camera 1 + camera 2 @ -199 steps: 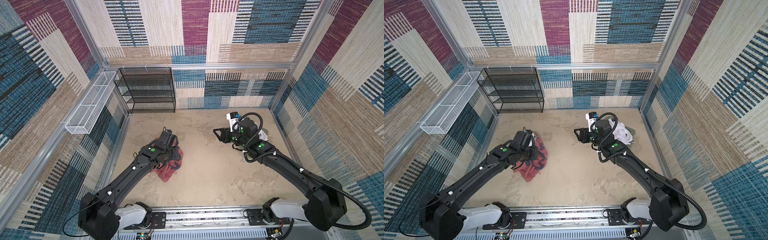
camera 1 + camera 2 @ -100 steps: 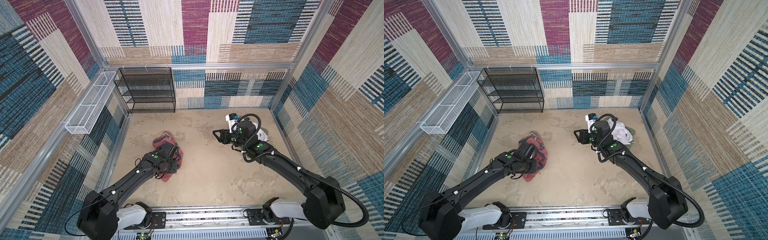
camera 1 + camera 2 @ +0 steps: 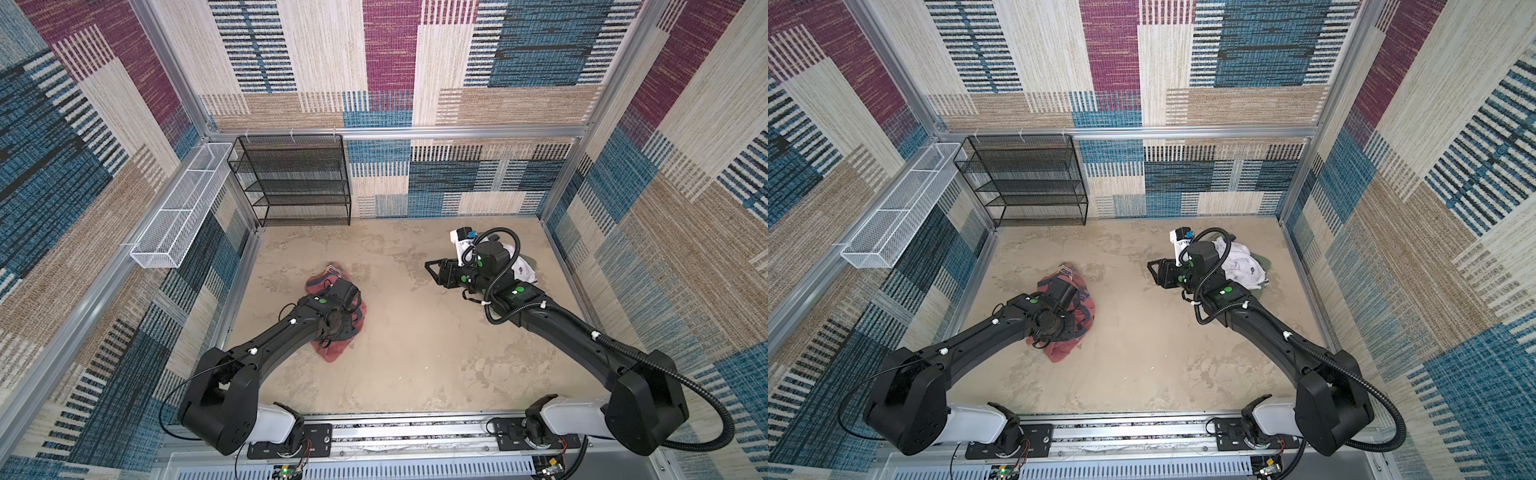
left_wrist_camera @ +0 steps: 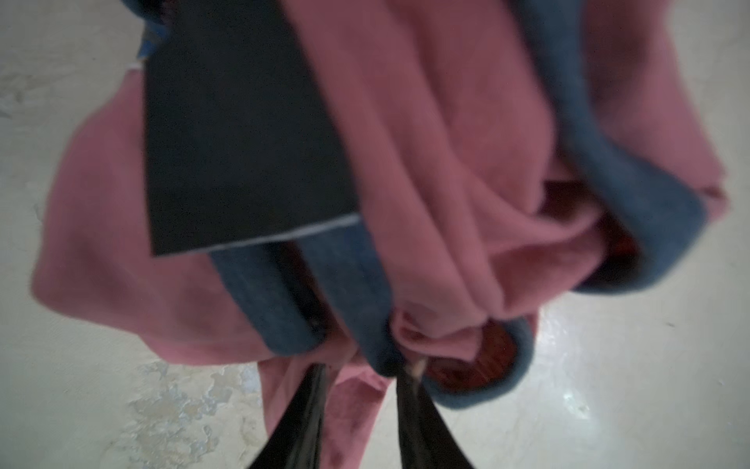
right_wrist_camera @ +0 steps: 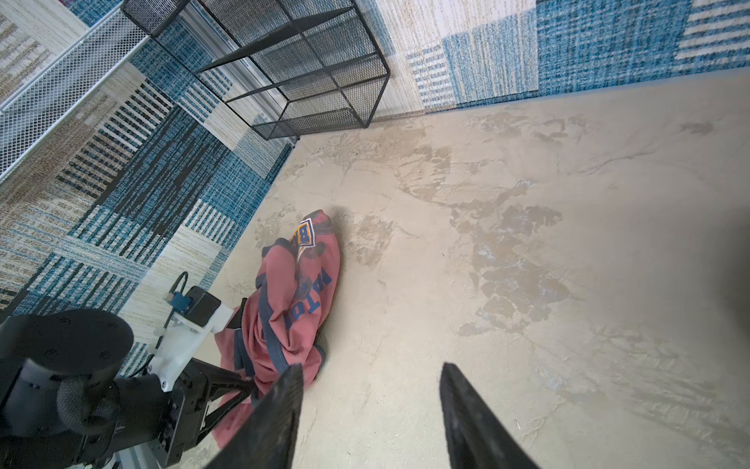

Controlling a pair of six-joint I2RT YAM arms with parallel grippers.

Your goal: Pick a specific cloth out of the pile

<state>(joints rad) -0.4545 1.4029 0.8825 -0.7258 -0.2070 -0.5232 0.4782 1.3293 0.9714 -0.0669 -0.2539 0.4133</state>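
Done: faded-red, navy-trimmed T-shirt cloth (image 3: 337, 352) is set well apart from white-and-olive garment pile (image 3: 1244, 266).
Left gripper (image 4: 363, 371): closing on cloth.
Right gripper (image 5: 372, 367): spread, empty.
Remaining: grip, probably.

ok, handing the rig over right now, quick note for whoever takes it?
Left pincer closing on a fold of the red T-shirt, low over the table.
Right pincer open, empty, near mid-table.
Shirt lies crumpled on the left, apart from the pile: white garment and olive-green garment, far right, behind the right arm.
Done: shirt out of pile. Left: probably grip the shirt.
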